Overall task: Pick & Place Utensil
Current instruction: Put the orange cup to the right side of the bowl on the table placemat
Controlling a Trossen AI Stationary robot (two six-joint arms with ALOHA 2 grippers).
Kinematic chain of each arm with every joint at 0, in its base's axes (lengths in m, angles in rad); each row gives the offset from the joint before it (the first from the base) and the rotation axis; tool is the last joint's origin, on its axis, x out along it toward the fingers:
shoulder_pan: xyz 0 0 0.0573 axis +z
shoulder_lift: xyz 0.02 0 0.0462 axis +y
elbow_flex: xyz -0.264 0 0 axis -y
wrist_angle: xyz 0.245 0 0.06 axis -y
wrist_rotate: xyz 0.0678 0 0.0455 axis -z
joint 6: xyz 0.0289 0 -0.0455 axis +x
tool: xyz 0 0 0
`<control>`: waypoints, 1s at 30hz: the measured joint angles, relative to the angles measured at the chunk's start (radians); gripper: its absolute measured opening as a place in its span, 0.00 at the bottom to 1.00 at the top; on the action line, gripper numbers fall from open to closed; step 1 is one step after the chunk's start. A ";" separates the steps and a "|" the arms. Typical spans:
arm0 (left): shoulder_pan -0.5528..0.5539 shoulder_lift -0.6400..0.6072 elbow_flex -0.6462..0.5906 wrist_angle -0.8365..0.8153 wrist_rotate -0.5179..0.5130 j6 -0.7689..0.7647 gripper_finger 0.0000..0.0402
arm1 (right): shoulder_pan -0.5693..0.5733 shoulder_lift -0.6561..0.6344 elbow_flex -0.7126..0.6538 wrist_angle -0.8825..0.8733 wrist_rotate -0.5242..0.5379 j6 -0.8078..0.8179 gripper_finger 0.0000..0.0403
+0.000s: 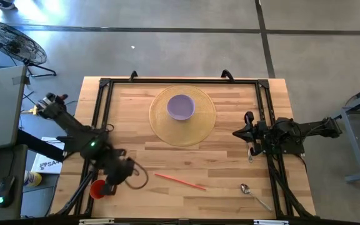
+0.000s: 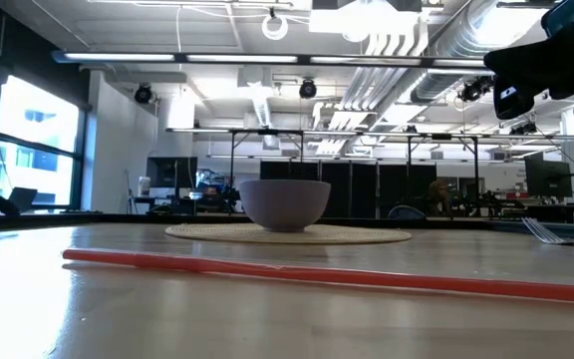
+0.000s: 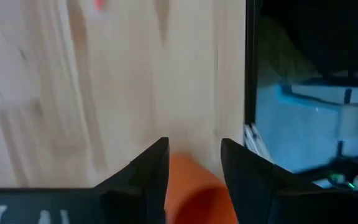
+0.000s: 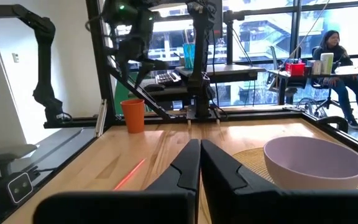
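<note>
Below, the orange cup [image 3: 194, 196] is cut off between the left gripper [image 3: 194, 163] fingers.

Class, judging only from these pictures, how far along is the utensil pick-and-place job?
Nothing looks placed yet. The spoon, fork and red straw lie on the table. The left gripper is open over the orange cup; the right gripper waits shut. All placing remains.

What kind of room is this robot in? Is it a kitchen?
Probably not a kitchen; it looks like a big office or workshop lab. Bare pipes run along the ceiling, desks stand by tall windows with a person sitting there, and the bowl sits on a workbench.
</note>
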 joint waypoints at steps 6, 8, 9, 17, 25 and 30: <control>-0.161 0.003 0.000 -0.036 0.028 -0.350 0.35 | 0.000 0.000 0.000 0.000 0.000 0.000 0.02; -0.210 0.003 0.000 -0.041 0.004 -0.447 0.35 | 0.000 0.000 0.000 0.000 0.000 0.000 0.02; -0.234 0.004 0.000 -0.049 -0.016 -0.492 0.35 | 0.000 0.000 0.000 0.000 0.000 0.000 0.02; -0.345 0.060 0.000 -0.106 -0.073 -0.707 0.35 | 0.000 0.000 0.000 0.000 0.000 0.000 0.01; -0.363 0.145 0.000 -0.127 -0.047 -0.773 0.35 | 0.000 0.000 0.000 -0.001 0.000 0.000 0.01; -0.362 0.162 -0.038 -0.116 -0.035 -0.793 0.35 | 0.000 0.000 0.000 -0.001 0.000 0.000 0.01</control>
